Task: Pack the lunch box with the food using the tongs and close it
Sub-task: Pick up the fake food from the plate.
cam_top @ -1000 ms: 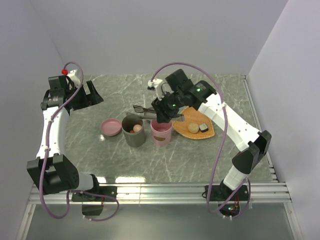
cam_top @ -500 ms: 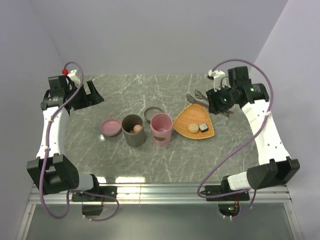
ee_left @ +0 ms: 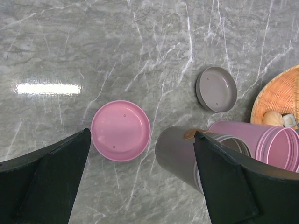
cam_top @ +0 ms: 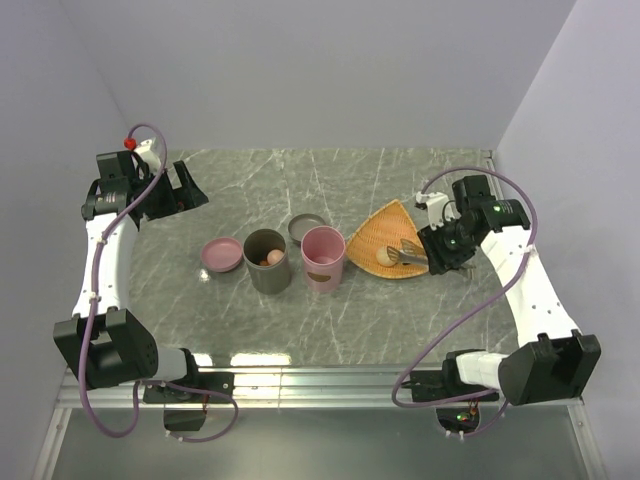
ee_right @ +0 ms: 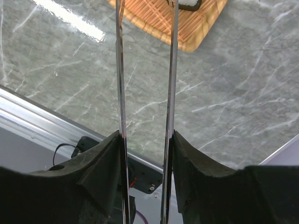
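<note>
My right gripper (cam_top: 440, 248) is shut on the silver tongs (cam_top: 408, 250), one finger pressed on each arm (ee_right: 119, 70). The tongs' tips reach over the orange woven tray (cam_top: 375, 232), beside a beige ball (cam_top: 386, 257) and over a white-topped block with dark sides (ee_right: 189, 4). The lunch box is two upright open containers, one grey (cam_top: 266, 262) with food pieces (cam_top: 271, 258) inside, one pink (cam_top: 323, 258). My left gripper (cam_top: 185, 190) hangs open and holds nothing at the back left, high above the pink lid (ee_left: 120, 130).
A grey lid (cam_top: 306, 228) lies behind the two containers and a pink lid (cam_top: 222, 254) left of the grey one. The metal rail (cam_top: 320, 385) runs along the table's near edge. Walls close in at the back and on both sides.
My right arm has swung with the tongs from above the pink container out to the right, then come down over the tray. The left arm has not moved.
</note>
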Robot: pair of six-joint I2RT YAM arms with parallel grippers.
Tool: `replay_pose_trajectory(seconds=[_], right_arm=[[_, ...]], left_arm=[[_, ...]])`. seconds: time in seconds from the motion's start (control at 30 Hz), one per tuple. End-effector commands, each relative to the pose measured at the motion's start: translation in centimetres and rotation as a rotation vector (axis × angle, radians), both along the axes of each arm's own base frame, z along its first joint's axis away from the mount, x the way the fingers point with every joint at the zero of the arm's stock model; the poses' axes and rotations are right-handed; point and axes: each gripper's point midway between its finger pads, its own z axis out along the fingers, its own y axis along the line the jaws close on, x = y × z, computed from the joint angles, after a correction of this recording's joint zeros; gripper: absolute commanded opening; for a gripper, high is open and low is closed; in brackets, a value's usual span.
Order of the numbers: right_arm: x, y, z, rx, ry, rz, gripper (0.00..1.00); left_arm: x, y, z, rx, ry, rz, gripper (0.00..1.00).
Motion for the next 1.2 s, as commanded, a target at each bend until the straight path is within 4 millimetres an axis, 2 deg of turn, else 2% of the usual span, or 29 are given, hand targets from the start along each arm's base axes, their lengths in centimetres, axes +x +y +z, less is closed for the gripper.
replay_pose_trajectory(seconds=[0.0, 0.57, 1.17], right_arm=[[0.6, 0.3, 0.4, 0.017, -0.033, 0.017, 0.51], [4.3, 1.7, 0.1, 0.014, -0.047, 0.043, 0.53], [4.1, 2.0, -2.0, 0.001, 0.013, 0.066, 0.54]], left_arm=[[0.3, -0.2, 1.2, -0.004, -0.05, -0.017, 0.99], [0.4, 0.1, 1.1, 0.007, -0.044, -0.011, 0.99], [0.6, 0.0, 1.3, -0.003, -0.041, -0.009, 0.99]])
